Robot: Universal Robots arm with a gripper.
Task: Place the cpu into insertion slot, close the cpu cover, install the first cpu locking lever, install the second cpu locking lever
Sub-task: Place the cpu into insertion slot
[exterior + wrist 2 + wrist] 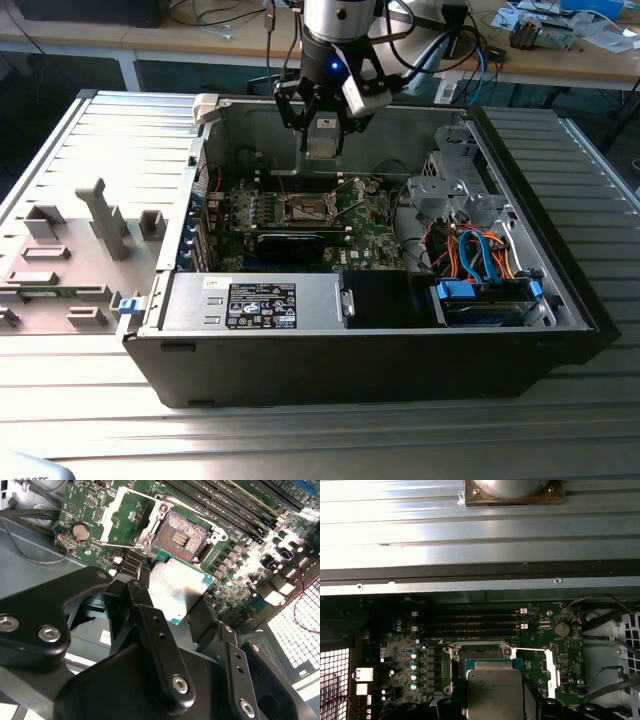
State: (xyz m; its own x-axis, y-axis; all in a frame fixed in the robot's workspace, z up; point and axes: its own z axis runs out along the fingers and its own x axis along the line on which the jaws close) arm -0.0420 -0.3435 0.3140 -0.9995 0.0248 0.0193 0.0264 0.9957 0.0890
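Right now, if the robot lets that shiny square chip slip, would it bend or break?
Probably stiff: the cpu looks flat and unbent in the gripper. Its smooth metal top may be slippery. Thin, so likely light.

A broad silvery metal surface (330,440), ribbed with long parallel grooves, runs under everything here. In its middle sits a black tower computer case (300,375), laid on its side with the open side up. Just beside the case, toward the exterior view's left, a cluster of pale grey plastic fixture blocks (60,275) stands on the ribs, with a tall upright grey post (105,215) among the lower pieces. At the near corner on that side, a rounded white object (30,468) pokes in at the edge. In the first wrist view the surface (470,530) stretches beyond the case wall, carrying a brown square plate (520,501) with screws at its corners.
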